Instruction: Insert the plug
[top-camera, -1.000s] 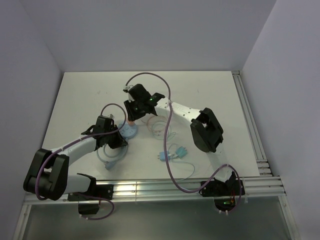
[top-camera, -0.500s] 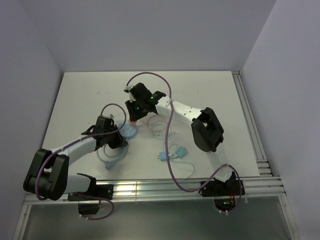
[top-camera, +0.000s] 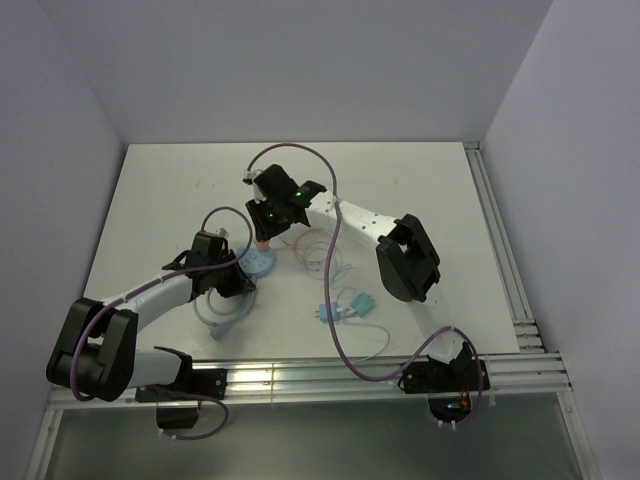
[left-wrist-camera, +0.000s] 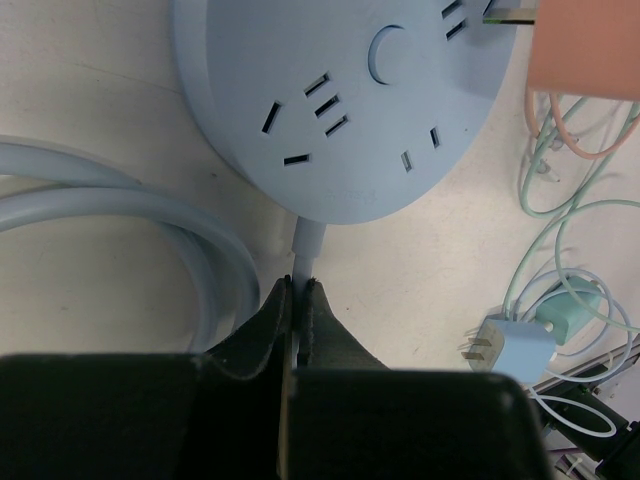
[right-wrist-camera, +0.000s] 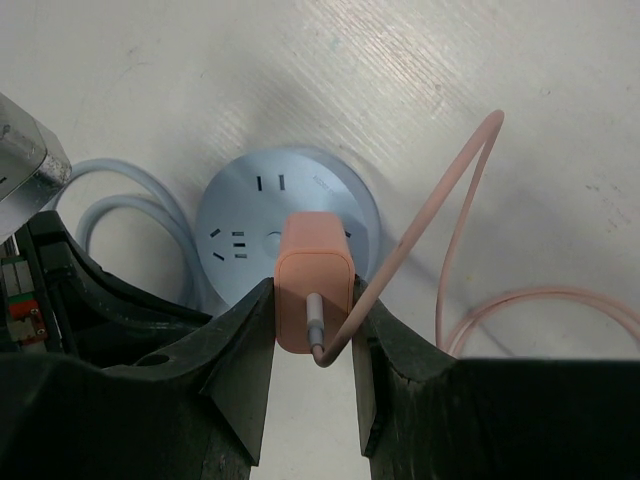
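Two grips, well off tabletop (top-camera: 420, 180) edges: right pincer (right-wrist-camera: 312, 300) holds peach charger plug (right-wrist-camera: 314, 265) over blue socket (right-wrist-camera: 235, 200); left pincer (left-wrist-camera: 298, 292) pinches its six-o'clock cord (left-wrist-camera: 307, 240).

Three chargers (right-wrist-camera: 313, 285), one round socket (right-wrist-camera: 240, 210)

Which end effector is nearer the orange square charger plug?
Right. The right end effector grips the orange square charger plug at the round pale-blue socket hub; the left end effector is beside the hub's rim, pinching its pale-blue cable.
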